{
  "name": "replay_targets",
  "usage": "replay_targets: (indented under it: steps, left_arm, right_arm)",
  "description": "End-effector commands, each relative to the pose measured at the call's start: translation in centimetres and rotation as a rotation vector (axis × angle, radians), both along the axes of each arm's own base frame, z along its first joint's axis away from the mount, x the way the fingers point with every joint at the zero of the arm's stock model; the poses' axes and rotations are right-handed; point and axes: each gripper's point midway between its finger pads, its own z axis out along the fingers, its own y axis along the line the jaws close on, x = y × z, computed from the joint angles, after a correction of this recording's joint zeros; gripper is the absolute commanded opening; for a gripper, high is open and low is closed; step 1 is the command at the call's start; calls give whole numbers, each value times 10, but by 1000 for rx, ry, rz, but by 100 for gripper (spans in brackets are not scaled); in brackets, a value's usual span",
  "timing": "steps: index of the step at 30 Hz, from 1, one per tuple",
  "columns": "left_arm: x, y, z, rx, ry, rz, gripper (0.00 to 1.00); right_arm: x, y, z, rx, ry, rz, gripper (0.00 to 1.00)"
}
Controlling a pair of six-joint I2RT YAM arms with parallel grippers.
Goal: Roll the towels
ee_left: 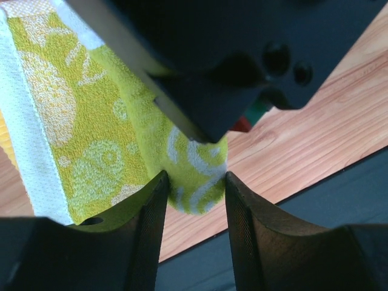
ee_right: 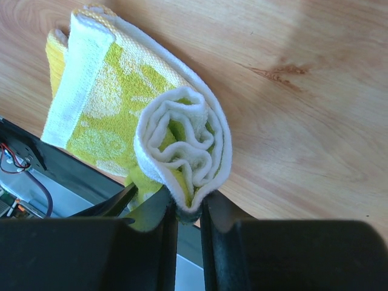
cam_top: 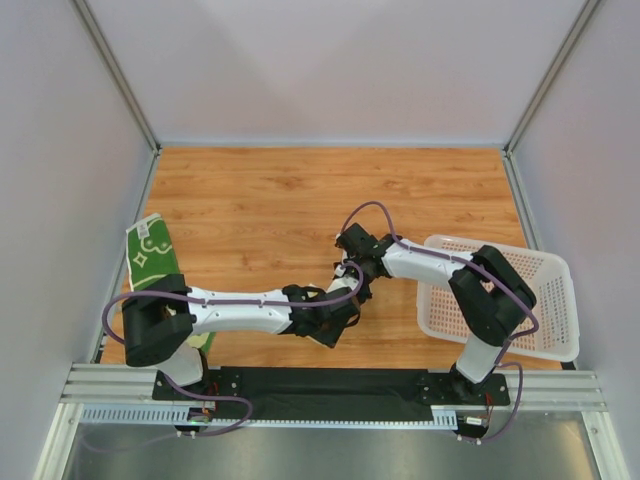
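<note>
One yellow towel [ee_right: 103,103], rolled edge in right gripper [ee_right: 188,209]; open table [ee_right: 303,121] beyond.

- This is a robotics lab test cell: plain white wall panels [cam_top: 330,70] close in the bench on its left, far and right sides.
- Bare aluminium posts [cam_top: 115,70] frame the panels at the corners.
- Two robot arms, the left arm [cam_top: 240,310] and the right arm [cam_top: 430,262], are bolted to a black plate [cam_top: 330,382] on a slotted aluminium rail [cam_top: 110,385] along the near edge.
- Exposed purple cables [cam_top: 375,207] loop along the arms.
- The wood-grain table [cam_top: 260,200] carries test props: a white perforated basket [cam_top: 560,300] on the right and a dark green towel [cam_top: 148,255] on the left.
</note>
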Motion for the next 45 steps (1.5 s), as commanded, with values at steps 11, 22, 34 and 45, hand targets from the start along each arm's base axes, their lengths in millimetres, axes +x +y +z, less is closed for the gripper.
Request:
replay_targets:
  steps: [11, 22, 34, 45]
  left_arm:
    - [-8, -9, -37, -8, 49, -10, 48]
    - [-9, 3, -34, 5, 48, -3, 14]
    - [-17, -11, -2, -296, 185, -3, 5]
    - [-15, -7, 21, -481, 240, 57, 4]
  right_arm:
    - [-1, 10, 14, 43, 0, 37, 15]
    - [-7, 4, 7, 23, 20, 64, 40]
    - [37, -40, -4, -106, -9, -29, 50]
    - [73, -63, 17, -142, -91, -123, 51]
